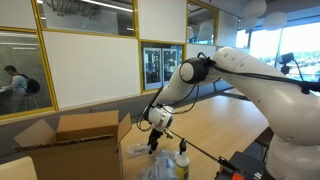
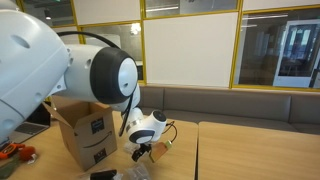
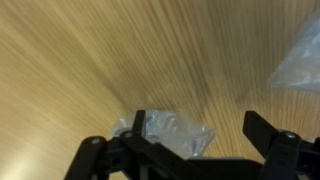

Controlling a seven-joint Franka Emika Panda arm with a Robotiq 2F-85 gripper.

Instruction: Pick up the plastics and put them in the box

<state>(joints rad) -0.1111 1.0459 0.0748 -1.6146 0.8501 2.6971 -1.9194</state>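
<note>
Spread wide with nothing between its fingers, the Robotiq gripper hangs low over the wooden table, pointing down. In the wrist view a crumpled piece of the plastics lies flat on the wood directly below the gap, closer to the left-hand finger in that picture than to the other. As far as the blur allows, the piece is broader than it is deep, and its long axis runs roughly from finger to finger. That suggests a straight descent would put the left-hand finger down on the film, and closing would gather it along its length. A second piece of film lies well apart toward the upper right corner of the wrist view, outside the fingers' reach from here. In both exterior views the cardboard box stands on the same table just beside the gripper, flaps up and mouth open to the top. Whether anything is already inside cannot be told, since neither camera looks into it. More whitish film seems to lie at the foot of the box, below the gripper. A small bottle stands near the gripper on the side away from the box, so the carry toward the box should lead away from it. The task looks barely begun, the next step being the drop onto the film.
</note>
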